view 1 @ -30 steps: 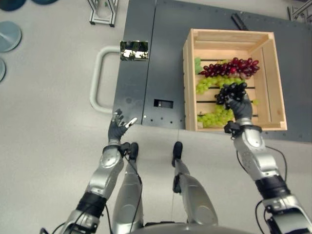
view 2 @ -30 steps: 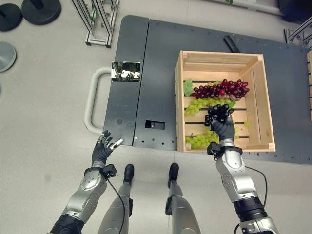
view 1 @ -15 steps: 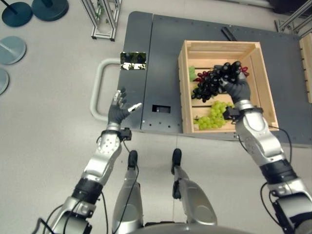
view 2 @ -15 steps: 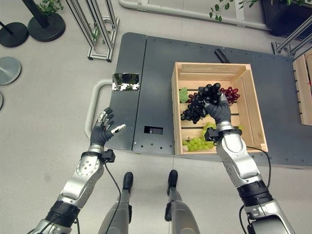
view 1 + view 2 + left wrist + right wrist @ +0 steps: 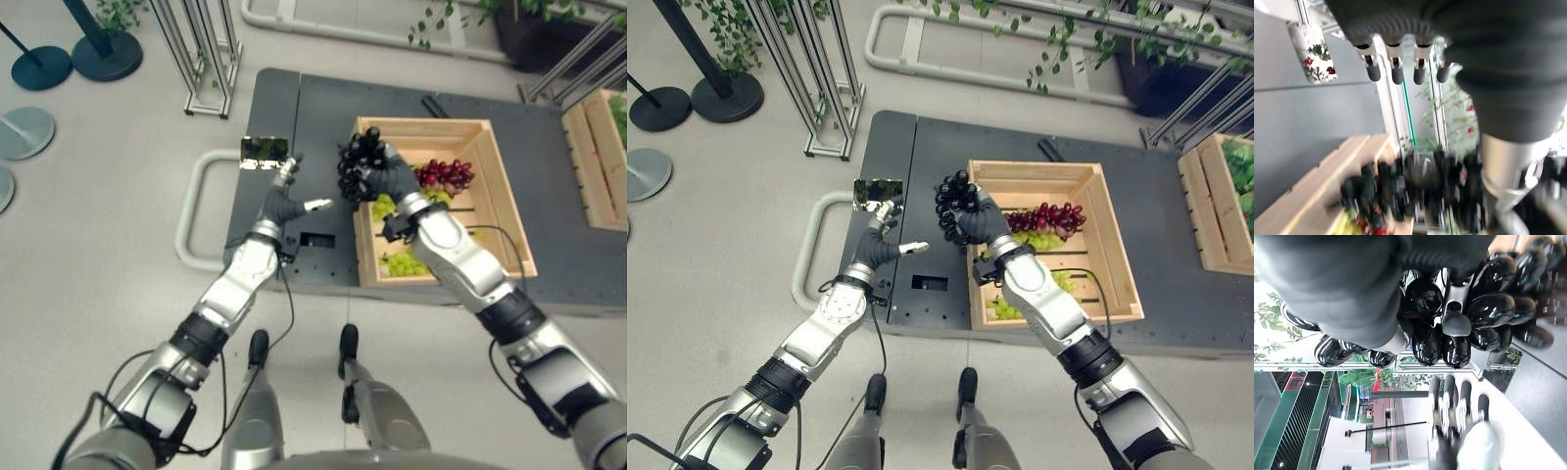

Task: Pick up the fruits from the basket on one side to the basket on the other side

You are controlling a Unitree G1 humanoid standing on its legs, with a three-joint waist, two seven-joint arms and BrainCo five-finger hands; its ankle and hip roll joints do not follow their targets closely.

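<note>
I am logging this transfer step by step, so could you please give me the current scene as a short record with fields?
Right hand: right hand curled round a bunch of black grapes, held at the far-left corner of the wooden crate
Left hand: left hand open, fingers straight, raised beside the black grapes, not touching them
Left in crate: red grapes and green grapes
Crate rests on: dark grey platform
Other crate: second wooden crate at the far right
</note>
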